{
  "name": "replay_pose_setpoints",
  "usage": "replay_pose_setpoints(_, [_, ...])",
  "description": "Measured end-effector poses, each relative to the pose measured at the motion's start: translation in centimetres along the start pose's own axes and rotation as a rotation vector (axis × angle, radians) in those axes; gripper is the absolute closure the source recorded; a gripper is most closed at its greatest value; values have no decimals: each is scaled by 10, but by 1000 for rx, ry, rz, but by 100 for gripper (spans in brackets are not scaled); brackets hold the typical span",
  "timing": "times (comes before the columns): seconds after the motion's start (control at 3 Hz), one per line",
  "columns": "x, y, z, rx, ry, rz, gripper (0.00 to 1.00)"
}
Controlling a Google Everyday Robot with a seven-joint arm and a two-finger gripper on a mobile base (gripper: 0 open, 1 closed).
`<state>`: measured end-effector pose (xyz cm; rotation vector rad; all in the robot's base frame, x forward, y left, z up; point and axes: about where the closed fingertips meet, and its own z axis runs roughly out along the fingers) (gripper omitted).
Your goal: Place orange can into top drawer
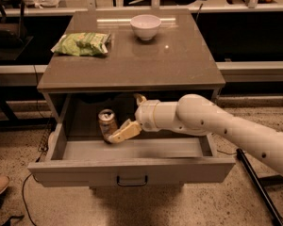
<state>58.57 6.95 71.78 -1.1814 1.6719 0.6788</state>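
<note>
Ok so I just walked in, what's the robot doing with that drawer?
The robot's arm reaches into the open top drawer, where the orange can stands upright near the back left. The gripper sits beside the can with its fingers apart, one by the can's base, so the can looks set down rather than clamped. A white bowl and a green bag lie on the tabletop.

Dim, warm light is reaching you from overhead, glaring off the tabletop (179,67) beside the white bowl (145,26). That tabletop is shadowing the back of the top drawer (132,171), where the gripper (124,118) is sitting, fingers (125,132) spread, beside the orange can (107,122).
</note>
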Motion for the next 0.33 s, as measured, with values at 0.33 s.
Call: replay_pose_setpoints(0.33, [13, -33, -69, 48, 12, 30, 0])
